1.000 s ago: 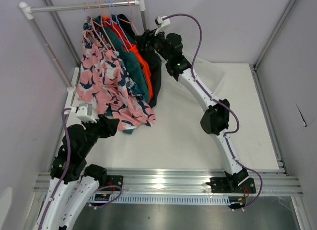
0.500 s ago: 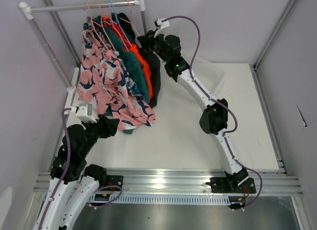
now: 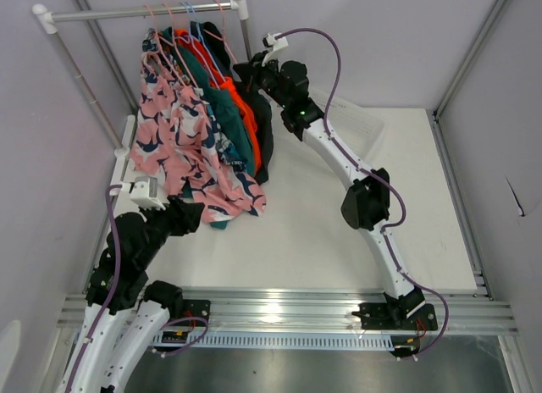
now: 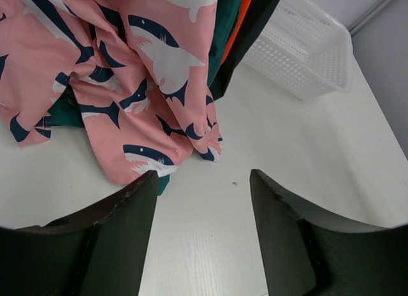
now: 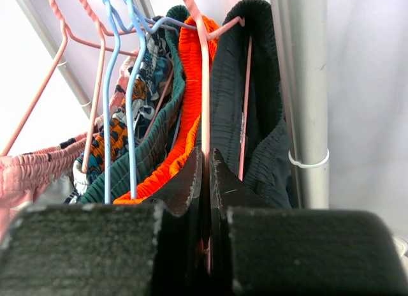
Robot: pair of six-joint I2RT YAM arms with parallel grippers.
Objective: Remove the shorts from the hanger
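Observation:
Several shorts hang on a rail point(image 3: 144, 12): pink shark-print point(image 3: 174, 139), teal point(image 3: 229, 113), orange point(image 3: 248, 113) and black point(image 3: 264, 130). In the right wrist view my right gripper point(image 5: 206, 157) is shut on the pink hanger wire point(image 5: 204, 85) that carries the black shorts point(image 5: 226, 85), beside the orange shorts point(image 5: 190, 66). From above, the right gripper point(image 3: 254, 71) sits at the rack's right end. My left gripper point(image 4: 203, 176) is open and empty over the table, just short of the pink shorts' hem point(image 4: 146, 149); in the top view the left gripper point(image 3: 193, 213) sits at the lower left.
The rack's metal post point(image 5: 299, 85) stands right next to the right gripper. A white mesh basket point(image 4: 299, 53) sits on the table to the right of the hanging shorts. Blue hangers point(image 5: 108, 85) and pink hangers crowd the rail. Grey walls close in both sides.
The right gripper went from open to shut on the pink hanger wire and nudged slightly down. The left arm has not moved.

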